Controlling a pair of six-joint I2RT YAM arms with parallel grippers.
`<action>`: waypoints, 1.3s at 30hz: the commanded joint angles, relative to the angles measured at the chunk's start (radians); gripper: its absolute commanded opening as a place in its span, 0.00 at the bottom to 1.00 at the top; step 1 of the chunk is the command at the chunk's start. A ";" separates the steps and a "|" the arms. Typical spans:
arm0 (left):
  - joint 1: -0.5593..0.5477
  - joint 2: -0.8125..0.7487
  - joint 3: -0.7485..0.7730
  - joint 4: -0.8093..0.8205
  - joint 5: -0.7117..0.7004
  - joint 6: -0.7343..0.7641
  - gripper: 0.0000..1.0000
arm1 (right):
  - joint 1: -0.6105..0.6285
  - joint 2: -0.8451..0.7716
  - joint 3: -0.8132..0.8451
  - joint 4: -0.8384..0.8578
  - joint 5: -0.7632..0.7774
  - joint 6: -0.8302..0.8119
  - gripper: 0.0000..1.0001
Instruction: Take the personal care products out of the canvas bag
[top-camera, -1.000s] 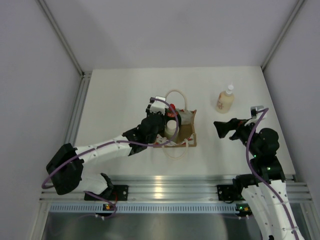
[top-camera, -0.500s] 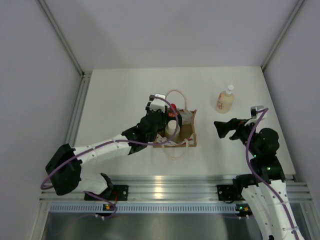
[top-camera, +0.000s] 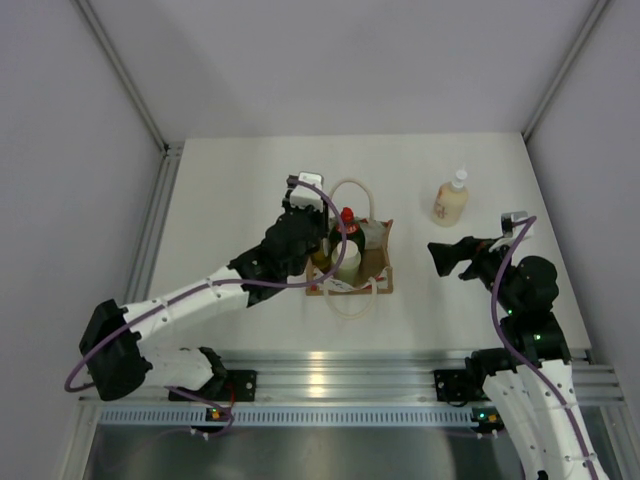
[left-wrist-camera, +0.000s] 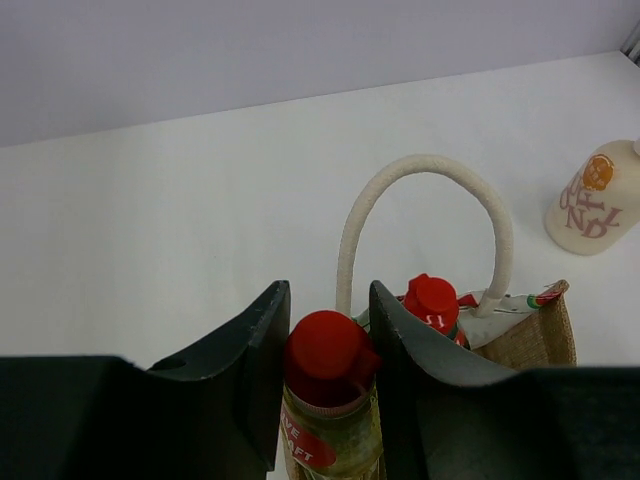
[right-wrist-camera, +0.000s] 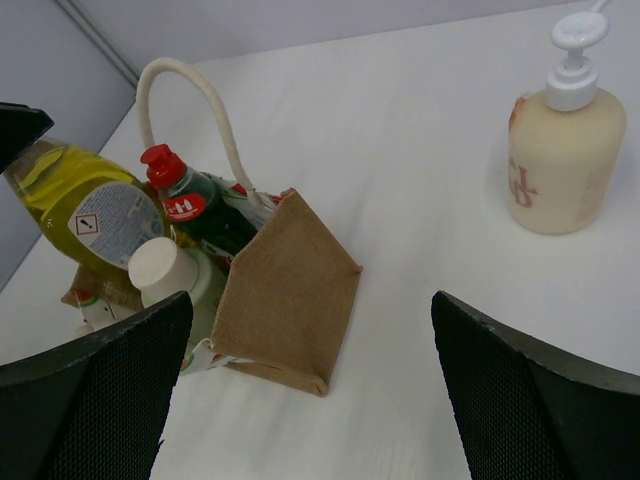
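Observation:
The canvas bag (top-camera: 372, 262) stands mid-table, also in the right wrist view (right-wrist-camera: 285, 290). My left gripper (top-camera: 318, 240) is shut on the neck of the slim yellow bottle (left-wrist-camera: 328, 345) with a red cap. It holds the bottle raised and tilted over the bag's left side (right-wrist-camera: 85, 205). The dark green bottle (right-wrist-camera: 200, 215) with a red cap and the pale bottle with a white cap (right-wrist-camera: 165, 270) stand in the bag. The cream bottle (top-camera: 450, 200) stands on the table to the right. My right gripper (top-camera: 440, 256) is open and empty, right of the bag.
One cream loop handle (left-wrist-camera: 425, 165) arches up behind the held bottle; the other (top-camera: 352, 300) lies flat on the table in front of the bag. A metal rail (top-camera: 155, 215) edges the table's left side. Grey walls enclose the table.
My left gripper has risen with the yellow bottle, lifting it out of the bag's opening. The right arm has not moved.

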 joint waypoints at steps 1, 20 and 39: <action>-0.001 -0.085 0.120 0.105 -0.013 0.027 0.00 | 0.006 0.007 0.051 -0.014 0.007 -0.014 0.99; 0.001 -0.091 0.343 -0.052 -0.097 0.139 0.00 | 0.005 0.009 0.057 -0.023 0.001 -0.019 0.99; 0.364 0.001 0.323 -0.037 0.047 0.018 0.00 | 0.005 -0.025 0.076 -0.062 -0.041 -0.008 1.00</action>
